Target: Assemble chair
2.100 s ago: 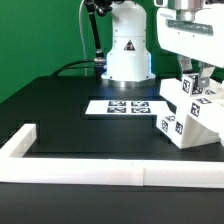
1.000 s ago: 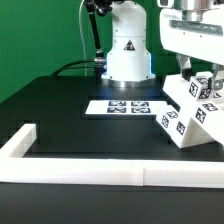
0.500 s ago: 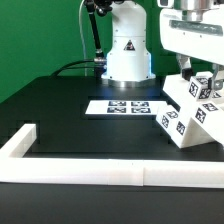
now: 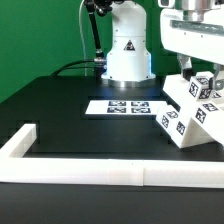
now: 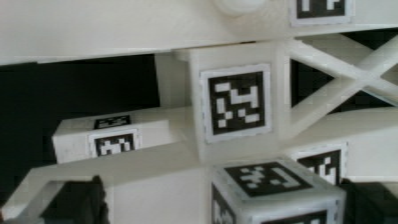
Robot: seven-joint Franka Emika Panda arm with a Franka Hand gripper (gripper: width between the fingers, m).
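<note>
We find the chair (image 4: 190,112), chunky matte white plastic blocks and crossed bars bearing square black-and-white tags, on the black table (image 4: 70,115) at the exterior view's right, beside the flat marker board (image 4: 127,106). The gripper (image 4: 192,72) hovers just over it, fingers apart, clasping nothing. A low white border rail (image 4: 100,172) edges the front.

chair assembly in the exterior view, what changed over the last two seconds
Early on, the chair assembly barely moved, and the gripper shifted slightly above it. Over the last second nothing visibly moved. The gripper is open above the parts; the marker board and border rail stayed put.
</note>
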